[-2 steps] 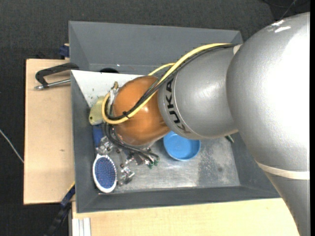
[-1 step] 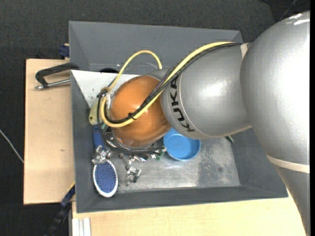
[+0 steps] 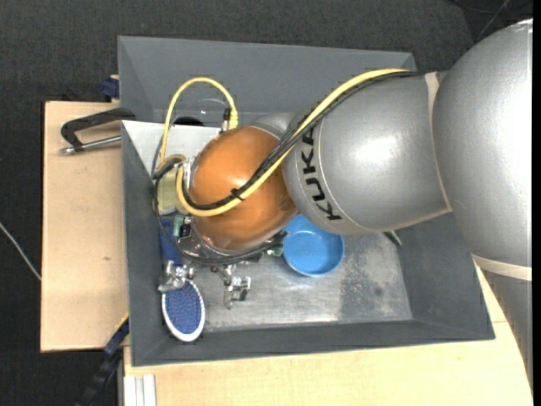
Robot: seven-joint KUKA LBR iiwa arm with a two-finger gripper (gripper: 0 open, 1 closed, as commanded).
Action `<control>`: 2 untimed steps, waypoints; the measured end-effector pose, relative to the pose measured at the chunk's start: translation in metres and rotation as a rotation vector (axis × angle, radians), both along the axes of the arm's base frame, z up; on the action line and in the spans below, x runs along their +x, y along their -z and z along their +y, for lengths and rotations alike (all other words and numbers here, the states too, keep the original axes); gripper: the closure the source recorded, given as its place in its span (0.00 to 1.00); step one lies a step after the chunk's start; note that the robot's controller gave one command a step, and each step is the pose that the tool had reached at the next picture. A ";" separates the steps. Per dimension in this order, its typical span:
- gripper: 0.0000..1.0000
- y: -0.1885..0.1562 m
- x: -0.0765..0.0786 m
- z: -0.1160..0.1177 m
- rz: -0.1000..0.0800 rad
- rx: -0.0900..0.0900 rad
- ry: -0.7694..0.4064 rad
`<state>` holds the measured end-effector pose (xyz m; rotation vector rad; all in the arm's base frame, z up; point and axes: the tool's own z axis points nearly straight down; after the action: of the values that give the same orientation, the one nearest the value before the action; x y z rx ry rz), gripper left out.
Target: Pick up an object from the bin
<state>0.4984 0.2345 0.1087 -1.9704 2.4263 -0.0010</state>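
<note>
My gripper (image 3: 205, 282) hangs below the orange wrist cover in the bin's front left part. Its two metal fingertips (image 3: 175, 276) stand apart, open, with bare bin floor between them. A blue oval brush with a white rim (image 3: 183, 312) lies at the front left corner. Its head is just below and slightly right of the left fingertip, and its blue handle runs up along the left wall. A round blue bowl (image 3: 315, 249) sits to the right of the gripper, partly hidden under the arm.
A white sheet (image 3: 141, 139) leans against the bin's back left wall. The arm and its orange cover with yellow cable hide the bin's middle. Bare floor shows at the front right.
</note>
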 end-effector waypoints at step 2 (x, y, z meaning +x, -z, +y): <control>0.00 0.035 -0.001 0.004 0.007 -0.007 -0.407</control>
<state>0.4973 0.2382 0.0741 -2.4281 1.9839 0.0025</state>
